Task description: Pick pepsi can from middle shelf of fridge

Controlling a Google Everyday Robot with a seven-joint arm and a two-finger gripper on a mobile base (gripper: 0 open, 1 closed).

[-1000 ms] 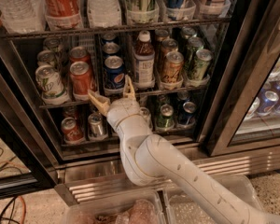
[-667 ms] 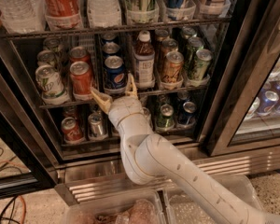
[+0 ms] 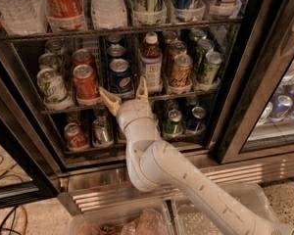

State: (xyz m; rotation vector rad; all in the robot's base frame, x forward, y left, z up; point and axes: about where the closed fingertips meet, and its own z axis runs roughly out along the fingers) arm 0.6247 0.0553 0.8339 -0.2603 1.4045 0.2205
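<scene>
The fridge (image 3: 235,106) stands open, with black door frames and dark wire racks. On the middle shelf (image 3: 68,107) stand rows of cans. The pepsi can (image 3: 120,76) is dark blue with a silver top, at the front of its row, between a red can (image 3: 85,82) and a bottle (image 3: 151,65). My gripper (image 3: 126,94) is open, its two tan fingers spread just below and in front of the pepsi can, at the shelf's front edge. It holds nothing. My white arm (image 3: 176,175) rises from the lower right.
White-green cans (image 3: 51,84) stand at the left, brown-orange can (image 3: 180,71) and green cans (image 3: 208,67) at the right. Tall bottles fill the rack above (image 3: 108,4). More cans sit on the lowest rack (image 3: 102,131). A ribbed steel base (image 3: 235,173) lies below. Clear bins (image 3: 122,222) stand on the floor.
My gripper has edged slightly toward the pepsi can. Its fingers remain spread. Nothing on the shelf has moved.
</scene>
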